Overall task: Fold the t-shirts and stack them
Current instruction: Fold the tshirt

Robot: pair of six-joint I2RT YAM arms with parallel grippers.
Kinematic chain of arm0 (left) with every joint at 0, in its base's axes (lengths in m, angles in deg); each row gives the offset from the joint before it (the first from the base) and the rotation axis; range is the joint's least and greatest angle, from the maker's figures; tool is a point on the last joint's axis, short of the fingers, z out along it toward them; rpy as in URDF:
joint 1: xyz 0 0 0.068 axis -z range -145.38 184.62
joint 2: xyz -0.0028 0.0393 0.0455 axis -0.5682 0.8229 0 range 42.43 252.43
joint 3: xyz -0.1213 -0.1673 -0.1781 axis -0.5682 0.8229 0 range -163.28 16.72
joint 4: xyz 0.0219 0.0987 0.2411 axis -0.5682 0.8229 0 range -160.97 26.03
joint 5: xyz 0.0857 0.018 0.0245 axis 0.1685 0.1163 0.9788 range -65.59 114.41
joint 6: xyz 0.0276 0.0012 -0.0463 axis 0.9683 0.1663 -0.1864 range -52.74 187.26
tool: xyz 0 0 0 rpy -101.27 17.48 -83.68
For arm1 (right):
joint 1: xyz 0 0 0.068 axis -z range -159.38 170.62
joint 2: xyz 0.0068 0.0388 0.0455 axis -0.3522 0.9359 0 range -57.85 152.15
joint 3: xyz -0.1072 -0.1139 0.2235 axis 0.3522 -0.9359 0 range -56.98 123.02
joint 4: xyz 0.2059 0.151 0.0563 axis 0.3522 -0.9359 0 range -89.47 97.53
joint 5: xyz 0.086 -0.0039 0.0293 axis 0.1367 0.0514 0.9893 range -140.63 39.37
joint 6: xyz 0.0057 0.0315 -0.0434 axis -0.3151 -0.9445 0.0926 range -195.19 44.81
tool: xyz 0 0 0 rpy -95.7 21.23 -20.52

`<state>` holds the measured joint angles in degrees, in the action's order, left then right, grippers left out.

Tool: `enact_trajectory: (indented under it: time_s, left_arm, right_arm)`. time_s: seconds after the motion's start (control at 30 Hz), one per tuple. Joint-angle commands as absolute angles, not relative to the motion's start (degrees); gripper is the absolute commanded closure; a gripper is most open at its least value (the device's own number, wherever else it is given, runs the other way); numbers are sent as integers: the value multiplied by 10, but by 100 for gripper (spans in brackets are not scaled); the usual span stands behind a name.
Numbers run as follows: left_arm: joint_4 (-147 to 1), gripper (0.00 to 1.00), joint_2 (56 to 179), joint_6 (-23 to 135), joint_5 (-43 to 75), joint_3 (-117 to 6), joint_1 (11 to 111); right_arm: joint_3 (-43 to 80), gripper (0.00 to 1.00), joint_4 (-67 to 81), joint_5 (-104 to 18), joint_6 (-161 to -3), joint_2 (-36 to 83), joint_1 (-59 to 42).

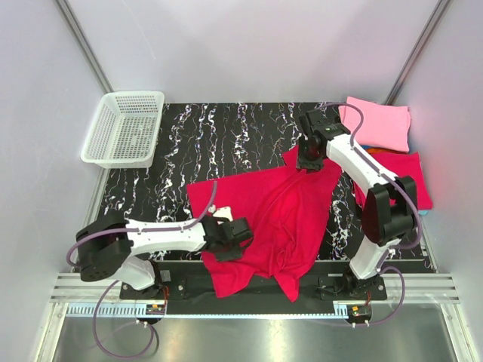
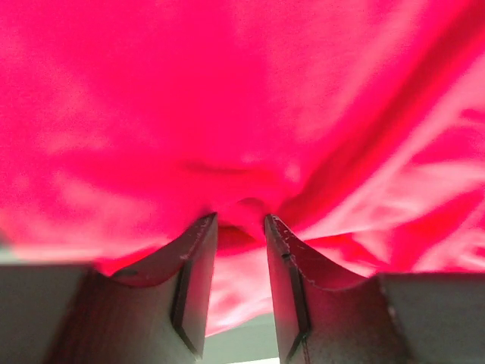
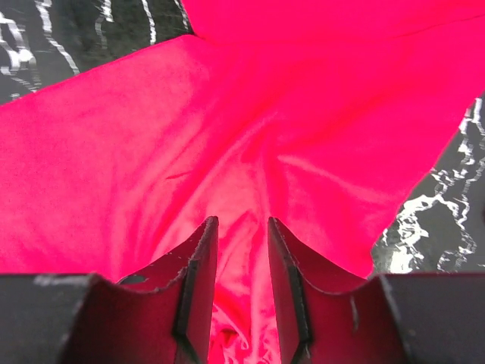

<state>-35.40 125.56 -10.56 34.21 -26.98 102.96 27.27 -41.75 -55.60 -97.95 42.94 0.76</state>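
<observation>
A crimson-red t-shirt (image 1: 283,219) lies crumpled across the middle of the black marbled table (image 1: 219,136). My left gripper (image 1: 241,237) sits at the shirt's near-left part. In the left wrist view red cloth (image 2: 242,208) lies beneath its parted, empty fingertips (image 2: 241,220). My right gripper (image 1: 309,160) is at the shirt's far-right corner, and its jaws (image 3: 242,221) are open and empty above the cloth. A taut ridge runs through the cloth between the two grippers. Folded t-shirts lie at the far right: a pink one (image 1: 377,124) and a red one (image 1: 404,177).
A white mesh basket (image 1: 124,128) stands at the table's far-left corner. Slivers of orange (image 1: 373,151) and turquoise (image 1: 427,213) cloth show under the folded shirts at the right. White walls close in on three sides.
</observation>
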Motion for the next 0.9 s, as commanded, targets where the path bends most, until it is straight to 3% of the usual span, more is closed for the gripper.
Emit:
enact_trajectory:
  time_s: [0.0, 0.23, 0.4, 0.57, 0.87]
  left_arm:
    - [-170, 62, 1217, -124, 440, -326, 1031]
    - [-92, 57, 1171, -125, 513, -402, 1012]
    - [-96, 53, 1147, -70, 525, -379, 907]
    - [-200, 53, 1138, 51, 490, -371, 765]
    - [-325, 53, 1313, 191, 438, -440, 619]
  right_arm:
    - [266, 60, -426, -574, -965, 383, 4]
    - [236, 61, -412, -556, -966, 337, 5]
    - [154, 64, -356, -520, -976, 268, 5]
    - [95, 64, -320, -480, -985, 236, 4]
    - [40, 65, -289, -458, -995, 227, 4]
